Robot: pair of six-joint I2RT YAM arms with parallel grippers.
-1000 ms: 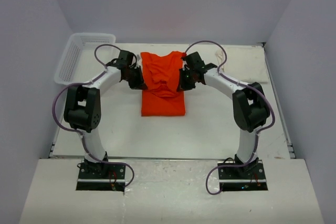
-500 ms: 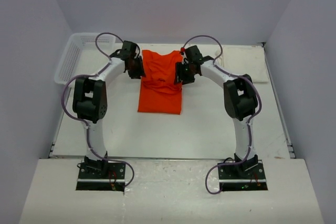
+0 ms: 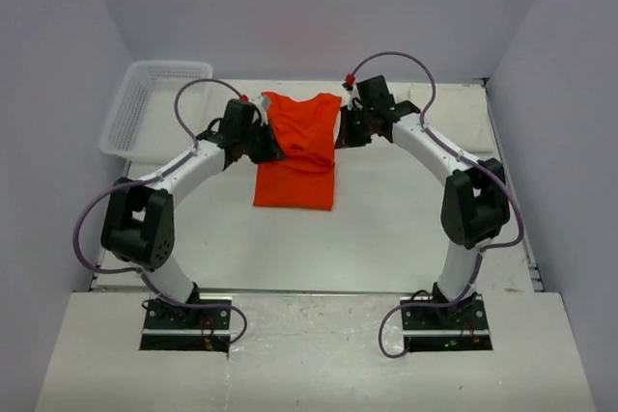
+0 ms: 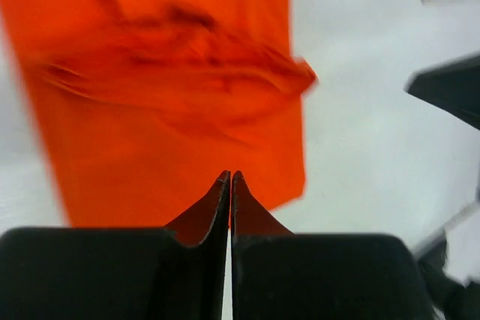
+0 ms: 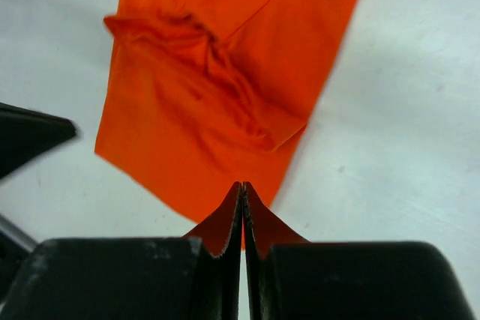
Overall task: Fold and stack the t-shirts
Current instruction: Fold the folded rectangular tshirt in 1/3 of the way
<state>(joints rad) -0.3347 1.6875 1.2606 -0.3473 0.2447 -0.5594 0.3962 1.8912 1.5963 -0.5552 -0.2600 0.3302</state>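
Overhead view: a bright orange-red short-sleeved cloth t-shirt point(image 3: 295, 156) lies on the white tabletop point(image 3: 386, 229), partly folded into a narrow upright rectangle. Its far portion is rumpled and its near portion lies flat. The black left gripper point(image 3: 265, 146) sits at the shirt's left edge and the black right gripper point(image 3: 341, 132) at its right edge. Both are level with the creased band across the shirt's middle. A white plastic lattice basket point(image 3: 135, 108) stands well to the left of the shirt, at the table's far left corner.

Left wrist view: the two fingers point(image 4: 214, 207) are pressed together with only a hairline seam between them. Their tips hover above the shirt's near edge, and the cloth spreads away beyond them.

Right wrist view: these fingers are likewise pressed together. Their tips hover above the shirt's nearest corner, and the gathered fold lies farther off.

Both pairs of tips are tinted orange. No fabric is pinched in either seam.
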